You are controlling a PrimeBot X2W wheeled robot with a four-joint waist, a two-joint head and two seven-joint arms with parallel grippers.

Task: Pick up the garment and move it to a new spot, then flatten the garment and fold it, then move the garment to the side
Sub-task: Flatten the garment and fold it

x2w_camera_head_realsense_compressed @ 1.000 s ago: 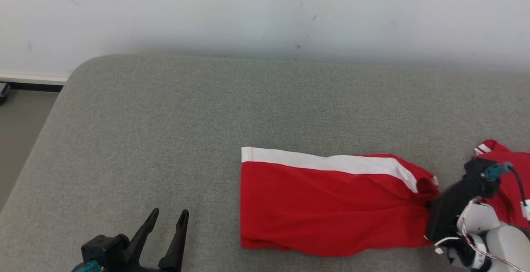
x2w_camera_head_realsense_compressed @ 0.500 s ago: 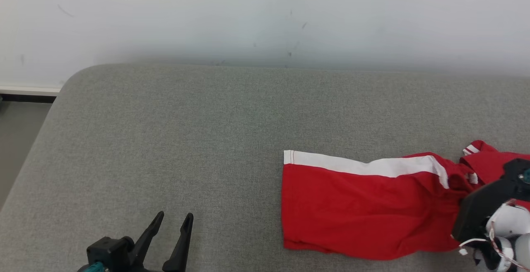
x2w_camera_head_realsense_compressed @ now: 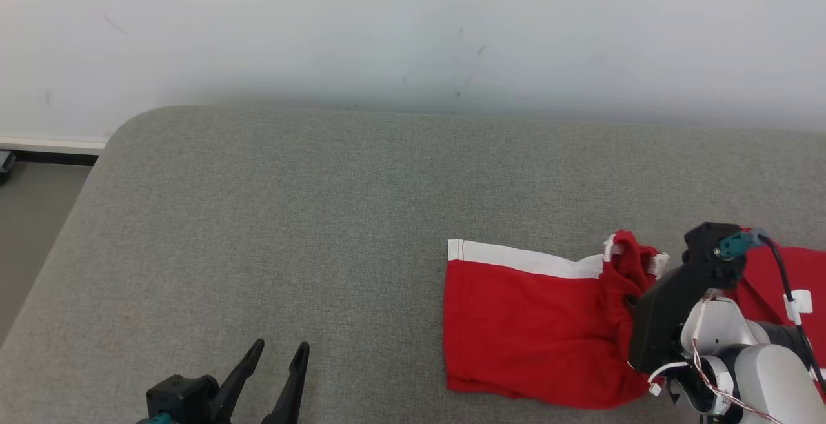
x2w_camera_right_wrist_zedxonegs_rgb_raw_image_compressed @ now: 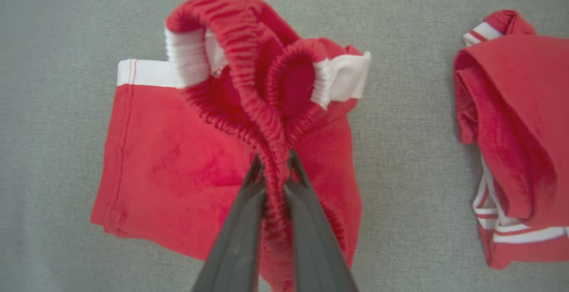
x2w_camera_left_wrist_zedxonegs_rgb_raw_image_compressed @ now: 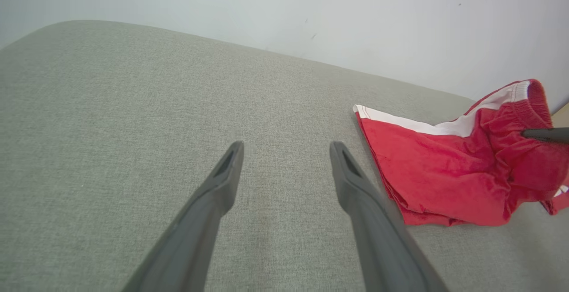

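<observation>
Your right tool [x2w_camera_right_wrist_zedxonegs_rgb_raw_image_compressed: 272, 163] is clamped on the elastic waistband of the red shorts [x2w_camera_right_wrist_zedxonegs_rgb_raw_image_compressed: 169, 163], holding it bunched up while the leg lies flat on the grey cushion [x2w_camera_right_wrist_zedxonegs_rgb_raw_image_compressed: 58, 25]. Your left tool [x2w_camera_left_wrist_zedxonegs_rgb_raw_image_compressed: 286, 146] hangs empty, spread wide, well apart from them.

lower right of the head view, the end of the garment [x2w_camera_head_realsense_compressed: 529, 327] is half covered by the right arm [x2w_camera_head_realsense_compressed: 768, 372] and the second red garment [x2w_camera_head_realsense_compressed: 810, 269] is clipped by the edge; the left gripper [x2w_camera_head_realsense_compressed: 281, 348] is cut off at the bottom
</observation>
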